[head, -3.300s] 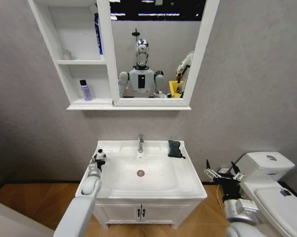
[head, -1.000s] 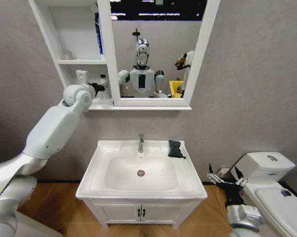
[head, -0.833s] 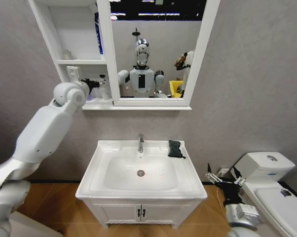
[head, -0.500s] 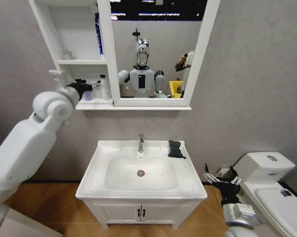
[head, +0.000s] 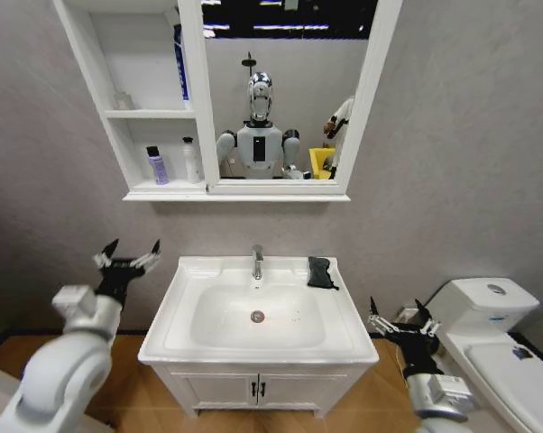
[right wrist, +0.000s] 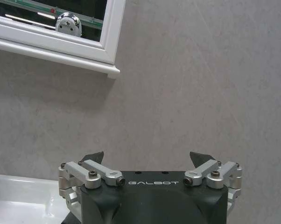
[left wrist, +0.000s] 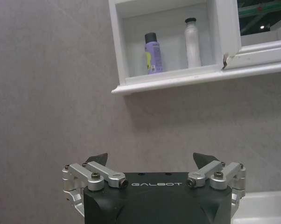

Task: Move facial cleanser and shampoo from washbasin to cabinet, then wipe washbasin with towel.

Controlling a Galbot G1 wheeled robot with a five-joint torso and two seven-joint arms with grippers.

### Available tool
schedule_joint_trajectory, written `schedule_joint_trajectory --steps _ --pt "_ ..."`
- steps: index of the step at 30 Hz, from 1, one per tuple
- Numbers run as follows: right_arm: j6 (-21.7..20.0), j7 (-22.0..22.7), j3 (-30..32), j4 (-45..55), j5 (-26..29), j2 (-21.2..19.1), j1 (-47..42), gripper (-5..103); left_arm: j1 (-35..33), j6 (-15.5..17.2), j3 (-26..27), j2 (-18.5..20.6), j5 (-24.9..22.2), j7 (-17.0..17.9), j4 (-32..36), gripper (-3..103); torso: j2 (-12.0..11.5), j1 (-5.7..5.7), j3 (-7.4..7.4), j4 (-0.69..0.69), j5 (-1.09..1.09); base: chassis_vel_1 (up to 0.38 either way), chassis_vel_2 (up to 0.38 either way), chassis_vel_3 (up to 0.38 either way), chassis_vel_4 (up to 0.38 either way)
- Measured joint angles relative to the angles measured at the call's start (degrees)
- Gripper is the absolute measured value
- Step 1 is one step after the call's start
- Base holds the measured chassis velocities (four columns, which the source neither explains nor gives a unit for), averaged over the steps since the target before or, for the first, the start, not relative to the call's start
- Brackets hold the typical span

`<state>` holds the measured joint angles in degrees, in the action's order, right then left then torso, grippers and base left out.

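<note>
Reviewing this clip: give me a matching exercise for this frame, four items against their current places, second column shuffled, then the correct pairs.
Items:
1. purple bottle
2. towel
3. left gripper
4. right gripper

Places:
A. beside the washbasin, toilet side, open
B. lower shelf of the cabinet, next to a white bottle
C. back right corner of the washbasin rim
D. off the washbasin's left edge, open, empty

Pairs: 1-B, 2-C, 3-D, 4-A

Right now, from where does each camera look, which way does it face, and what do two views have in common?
Head view: high up, facing the washbasin, the cabinet and the towel; left gripper and right gripper both open.
Left wrist view: behind the left gripper, facing the wall and the cabinet.
Right wrist view: behind the right gripper, facing the wall.
Head and left wrist views share the purple bottle and the white bottle.
</note>
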<state>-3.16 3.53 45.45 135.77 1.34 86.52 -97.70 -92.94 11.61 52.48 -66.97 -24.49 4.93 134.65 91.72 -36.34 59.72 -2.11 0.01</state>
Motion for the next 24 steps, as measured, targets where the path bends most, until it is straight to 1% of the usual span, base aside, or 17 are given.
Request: schedule_joint_trajectory --steps 1,2,3,4,6,7,8,10,11,12,15,16,17,18,19,21,24 --pt "0.00 0.00 0.00 0.00 0.00 0.00 0.00 100 0.00 0.00 0.00 0.00 0.00 0.00 0.00 100 0.00 0.00 0.00 0.00 0.00 0.000 0.000 0.000 0.000" --pt "0.07 -0.07 -0.02 0.09 -0.25 0.29 -0.36 100 -3.92 -2.13 1.89 -3.34 -0.09 -2.59 -0.07 100 0.00 0.00 0.00 0.00 0.00 0.000 0.000 0.000 0.000" --pt "0.07 -0.31 -0.02 0.09 -0.38 0.40 -0.63 100 -6.20 -3.38 2.73 -5.18 -0.52 -3.49 -0.07 100 0.00 -0.01 0.00 -0.01 0.00 0.000 0.000 0.000 0.000" --pt "0.07 -0.31 -0.02 0.09 -0.38 0.40 -0.63 100 -6.20 -3.38 2.73 -5.18 -0.52 -3.49 -0.07 100 0.00 -0.01 0.00 -0.01 0.00 0.000 0.000 0.000 0.000" --pt "-0.36 -0.94 -0.04 -0.36 -0.71 0.38 -1.15 100 -10.10 -6.93 3.88 -8.32 -1.43 -4.57 -0.65 100 0.00 -0.01 0.01 -0.01 0.00 0.000 0.000 0.000 0.000" --pt "-0.48 -1.02 -0.25 -0.79 -0.88 0.38 -1.07 100 -11.06 -8.27 4.19 -8.92 -1.73 -4.78 -1.24 100 0.00 -0.01 0.01 0.00 0.00 0.000 0.000 0.000 0.000" --pt "-0.48 -1.02 -0.25 -0.79 -0.88 0.38 -1.07 100 -11.06 -8.27 4.19 -8.92 -1.73 -4.78 -1.24 100 0.00 -0.01 0.01 0.00 0.00 0.000 0.000 0.000 0.000" --pt "-0.50 -1.03 -0.87 -2.47 -1.57 0.54 -0.02 100 -11.24 -10.25 4.74 -8.95 -2.57 -4.94 -3.86 100 0.00 -0.01 0.01 -0.02 0.01 0.000 0.000 0.000 0.000" --pt "-0.50 -1.03 -0.87 -2.47 -1.57 0.54 -0.02 100 -11.24 -10.25 4.74 -8.95 -2.57 -4.94 -3.86 100 0.00 -0.01 0.01 -0.02 0.01 0.000 0.000 0.000 0.000" --pt "-0.49 -1.05 -1.14 -3.13 -1.71 0.58 0.42 100 -10.09 -10.34 4.95 -8.57 -2.74 -4.88 -5.66 100 0.00 -0.01 0.01 -0.02 0.01 0.000 0.000 0.000 0.000" --pt "-0.49 -1.50 -1.62 -5.33 -1.78 0.52 1.75 100 -3.55 -9.60 5.80 -7.22 -2.99 -4.11 -12.38 100 -0.01 -0.03 0.02 0.01 -0.02 0.000 0.000 0.000 0.000" --pt "-0.49 -1.50 -1.62 -5.33 -1.78 0.52 1.75 100 -3.55 -9.60 5.80 -7.22 -2.99 -4.11 -12.38 100 -0.01 -0.03 0.02 0.01 -0.02 0.000 0.000 0.000 0.000" --pt "-0.47 -1.63 -1.68 -6.13 -1.76 0.30 2.25 100 -1.17 -8.87 6.07 -6.78 -3.07 -3.92 -14.44 100 -0.01 -0.03 0.02 0.02 -0.02 0.000 0.000 0.000 0.000" --pt "-0.47 -1.63 -1.68 -6.13 -1.76 0.30 2.25 100 -1.17 -8.87 6.07 -6.78 -3.07 -3.92 -14.44 100 -0.01 -0.03 0.02 0.02 -0.02 0.000 0.000 0.000 0.000" --pt "-0.42 -1.67 -1.66 -7.00 -1.71 0.12 2.83 100 0.82 -7.34 6.19 -6.37 -3.22 -3.55 -15.88 100 -0.02 -0.04 0.02 0.02 -0.02 0.000 0.000 0.000 0.000" --pt "-0.51 -1.65 -1.23 -8.09 -1.03 0.03 3.83 100 2.02 -5.84 6.22 -6.07 -3.49 -3.11 -16.69 100 -0.02 -0.05 0.03 0.00 -0.01 0.000 0.000 0.000 0.000" --pt "-0.54 -1.32 -0.85 -8.90 -0.73 0.03 4.67 100 2.23 -5.52 6.21 -6.01 -3.57 -3.00 -16.78 100 -0.02 -0.04 0.02 -0.02 -0.01 0.000 0.000 0.000 0.000"
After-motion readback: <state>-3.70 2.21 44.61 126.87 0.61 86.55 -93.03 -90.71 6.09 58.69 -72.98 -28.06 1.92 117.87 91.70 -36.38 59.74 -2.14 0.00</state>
